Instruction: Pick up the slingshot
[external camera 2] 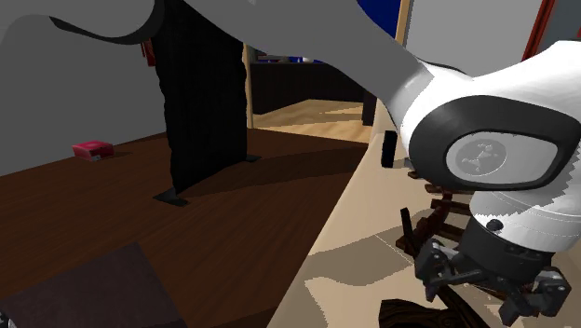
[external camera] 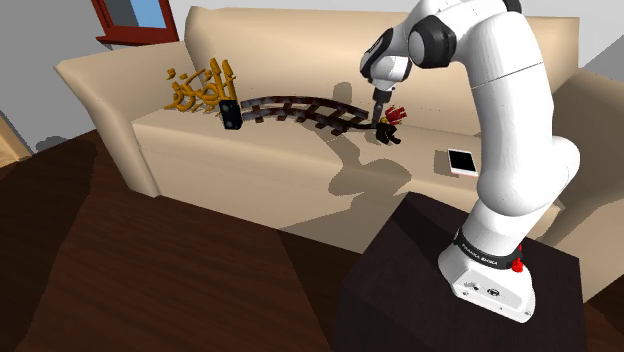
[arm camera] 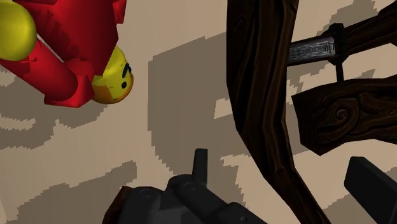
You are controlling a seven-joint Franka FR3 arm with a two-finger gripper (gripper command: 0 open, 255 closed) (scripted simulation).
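Note:
On the beige sofa seat (external camera: 300, 170) my black gripper (external camera: 381, 122) hangs low, close beside a red and yellow toy (external camera: 397, 114). The slingshot (external camera: 391, 138) is a small dark piece lying on the cushion right under the fingers. In the wrist view the dark grey lumpy shape (arm camera: 168, 200) is one fingertip (arm camera: 200, 162). The other fingertip (arm camera: 372, 184) stands well apart, so the gripper (arm camera: 286, 178) is open. A rail of the dark wooden track (arm camera: 261, 108) runs between the fingers. The red toy (arm camera: 76, 51) lies off to the side. The hand (external camera 2: 489, 289) hovers just above the cushion.
The curved wooden track (external camera: 295, 110) runs across the seat to a small black box (external camera: 231, 113) and a golden ornament (external camera: 203, 87). A white and pink phone (external camera: 461, 161) lies on the seat nearer the stand (external camera: 450, 290). The sofa back rises behind.

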